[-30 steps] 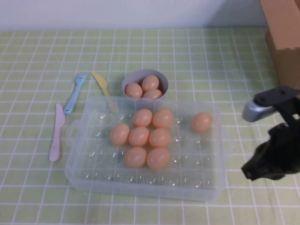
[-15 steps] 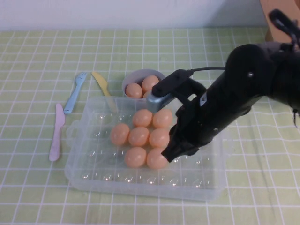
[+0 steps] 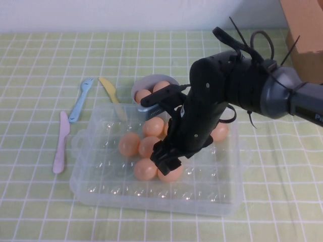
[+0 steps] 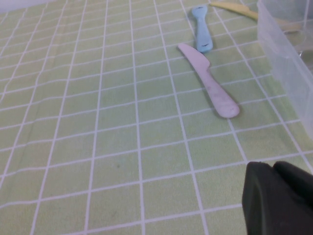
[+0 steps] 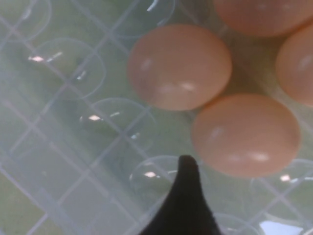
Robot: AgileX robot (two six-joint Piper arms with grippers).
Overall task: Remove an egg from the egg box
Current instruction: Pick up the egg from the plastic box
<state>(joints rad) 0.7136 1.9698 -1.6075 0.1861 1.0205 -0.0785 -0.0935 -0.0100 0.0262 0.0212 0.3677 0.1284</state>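
Observation:
The egg box [image 3: 91, 174] is a clear plastic tray with dimpled cells at the table's middle. Several peach-orange eggs lie in it, among them one at the front [image 3: 145, 169], one on the left [image 3: 128, 144] and one alone on the right [image 3: 220, 132]. My right gripper [image 3: 165, 159] hangs low inside the box, over the front eggs of the cluster. In the right wrist view two eggs [image 5: 179, 66] [image 5: 245, 135] lie just ahead of the gripper's dark tip [image 5: 188, 196]. My left gripper [image 4: 279, 196] is shut and empty above the mat, left of the box.
A pale grey bowl [image 3: 151, 80] with eggs stands behind the box. A blue fork [image 3: 81, 100] and a pink knife [image 3: 61, 142] lie left of the box, and a yellow knife lies behind it at the back left. A cardboard box [image 3: 305, 38] stands at the back right.
My right arm has swung in from the right edge, across the box, and dropped to the front eggs of the cluster. The eggs have not moved.

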